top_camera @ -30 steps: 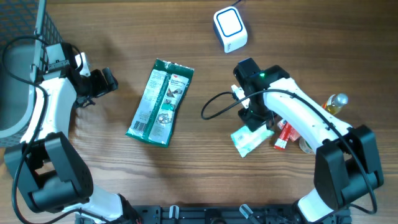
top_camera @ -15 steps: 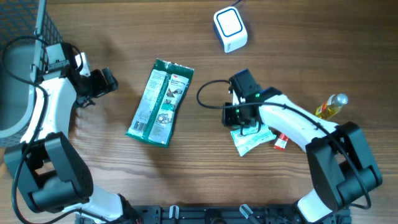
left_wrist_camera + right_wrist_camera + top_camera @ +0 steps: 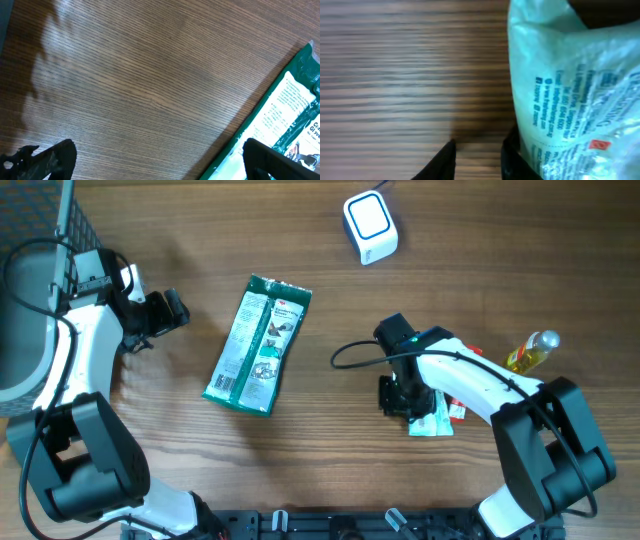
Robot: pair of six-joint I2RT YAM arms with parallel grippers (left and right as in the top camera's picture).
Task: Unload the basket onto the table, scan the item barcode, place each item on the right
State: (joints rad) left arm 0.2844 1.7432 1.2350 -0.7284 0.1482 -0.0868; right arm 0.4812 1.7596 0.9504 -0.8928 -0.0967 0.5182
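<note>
The right gripper's fingers stand a little apart, with bare wood showing between them. The pale packet lies against one finger, over its tip; I cannot tell whether it is pinched. From overhead, this gripper points down at the table in front of the right arm, at the packet's left end, with a red item just beyond and a yellow bottle near. The scanner sits well apart at the far edge. The left gripper hovers with its fingers spread wide and nothing between them, beside a green pack at mid-table.
</note>
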